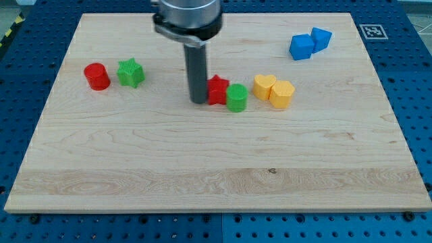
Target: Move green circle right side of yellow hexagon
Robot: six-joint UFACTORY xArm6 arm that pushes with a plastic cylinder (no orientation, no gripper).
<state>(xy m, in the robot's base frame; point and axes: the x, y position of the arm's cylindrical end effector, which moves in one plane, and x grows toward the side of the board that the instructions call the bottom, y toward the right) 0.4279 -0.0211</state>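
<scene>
Single view, high front, whole board [216,175].

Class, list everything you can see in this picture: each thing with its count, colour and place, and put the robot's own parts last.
Wooden board: one, light wood, fills most of the view.
Cylinder: one, red, the view's left.
Star: one, green, just right of the red cylinder.
Red star: one, red, centre, against the green circle.
Green circle: one, green, centre, left of the yellow blocks.
Yellow heart: one, yellow, right of centre.
Yellow hexagon: one, yellow, touching the heart's right side.
Blue blocks: two, blue, the view's top right, shapes unclear.
Marker tag: one, black and white, top right corner.
Perforated table: blue, around the board.
My tip: one, dark rod, at the red star's left side.
</scene>
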